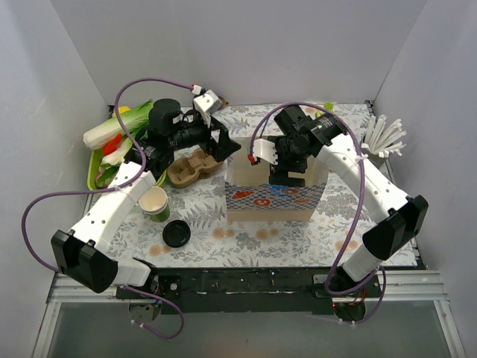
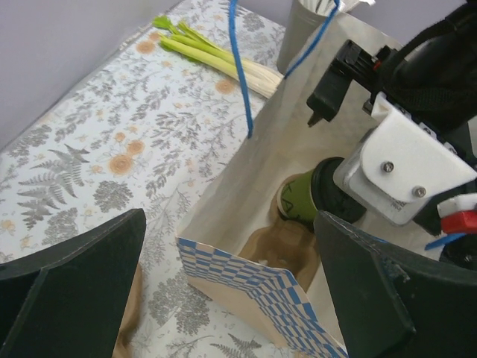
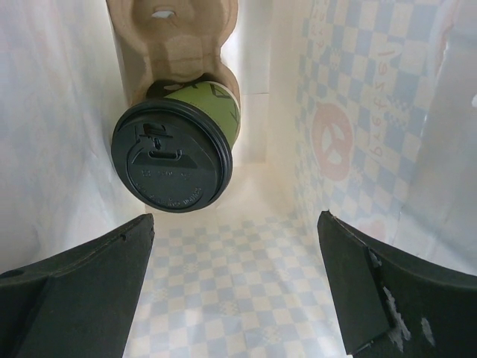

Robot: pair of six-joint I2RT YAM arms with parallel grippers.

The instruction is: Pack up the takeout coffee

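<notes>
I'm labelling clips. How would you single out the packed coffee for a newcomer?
Find the blue-checked paper bag on the floral table. Inside, a brown pulp carrier holds a green paper cup with a round black plastic lid. The green cup outside the bag is lidless, and the other black lid lies loose.

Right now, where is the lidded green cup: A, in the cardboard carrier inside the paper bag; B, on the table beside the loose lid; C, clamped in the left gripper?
A: the right wrist view shows the lidded green cup sitting in the cardboard carrier inside the paper bag.
</notes>
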